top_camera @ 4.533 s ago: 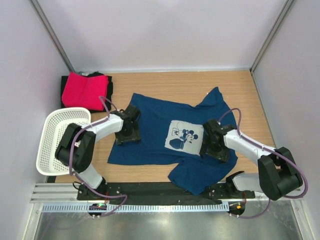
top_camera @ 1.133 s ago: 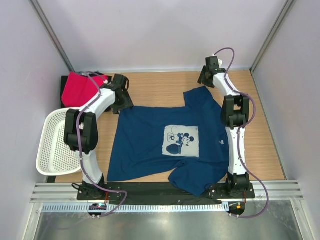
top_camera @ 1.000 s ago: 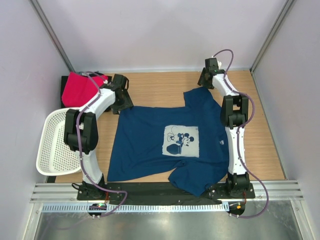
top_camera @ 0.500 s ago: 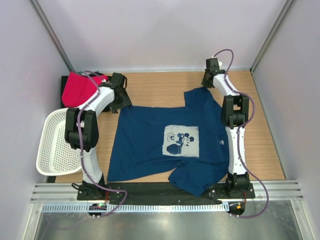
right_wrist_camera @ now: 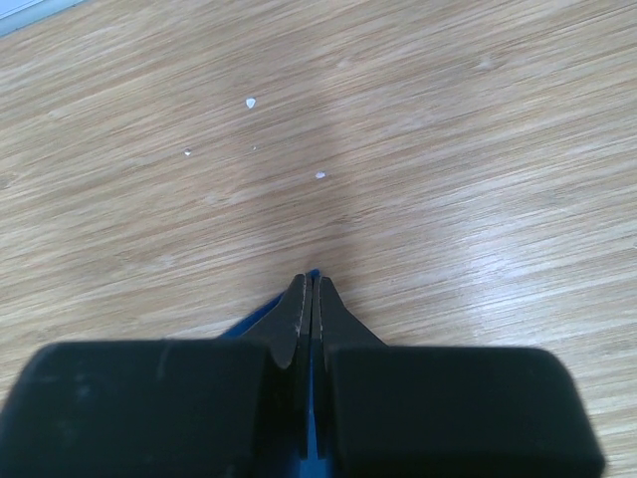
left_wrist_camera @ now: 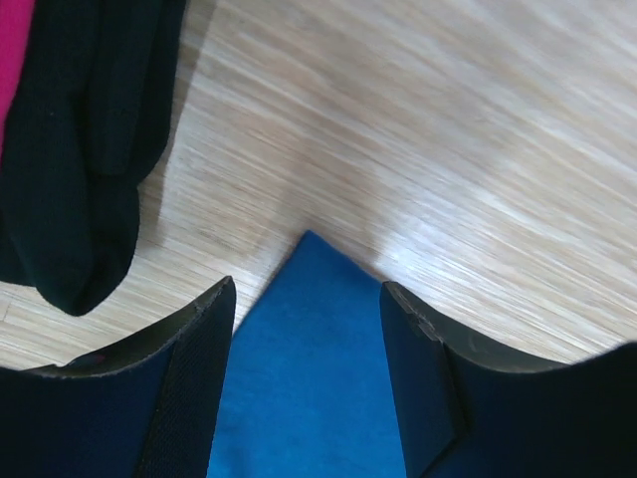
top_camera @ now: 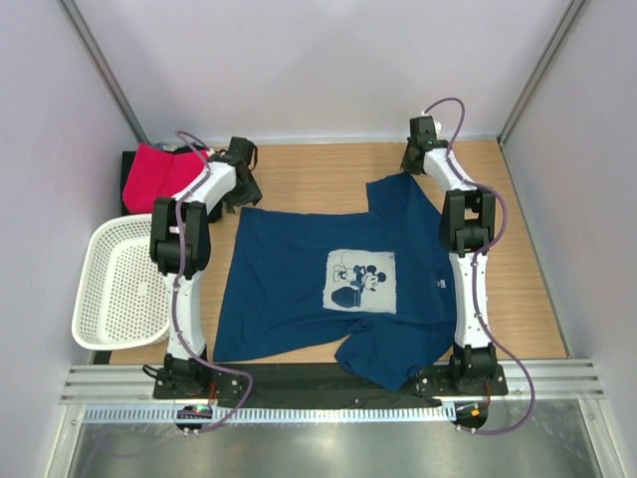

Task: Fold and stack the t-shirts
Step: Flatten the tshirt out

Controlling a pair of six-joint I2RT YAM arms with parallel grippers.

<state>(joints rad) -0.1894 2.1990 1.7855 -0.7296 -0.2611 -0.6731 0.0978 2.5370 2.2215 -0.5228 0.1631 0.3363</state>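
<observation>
The wooden bench (top_camera: 328, 164) is shut in by pale walls (top_camera: 318, 60) on its left, right and far sides. Bare wood lies open beyond both tools up to the far wall, and to the right of the right arm.

The navy t-shirt (top_camera: 299, 269) lies spread print-up over the middle of the bench, on the near side of both tools. Its near-right part drapes onto the dark rail (top_camera: 299, 376) at the bench's near edge.

The white basket (top_camera: 119, 289) sits at the left edge, nearer than the left tool and well left of the navy cloth. The pink-red t-shirt (top_camera: 159, 174) lies folded on the black t-shirt (left_wrist_camera: 80, 149) in the far-left corner, just left of the left tool.

The left tool (left_wrist_camera: 304, 299) is spread wide. The far-left corner of the navy t-shirt points up between its fingers (left_wrist_camera: 199, 339). I cannot tell whether they touch the cloth. The black cloth lies close beside its left finger, apart from the blue corner.

The right tool (right_wrist_camera: 309, 284) is pressed together, pinching a thin edge of the navy t-shirt at the shirt's far-right sleeve. Bare wood runs ahead of it.

A few white specks (right_wrist_camera: 251, 102) dot the wood ahead of the right tool.
</observation>
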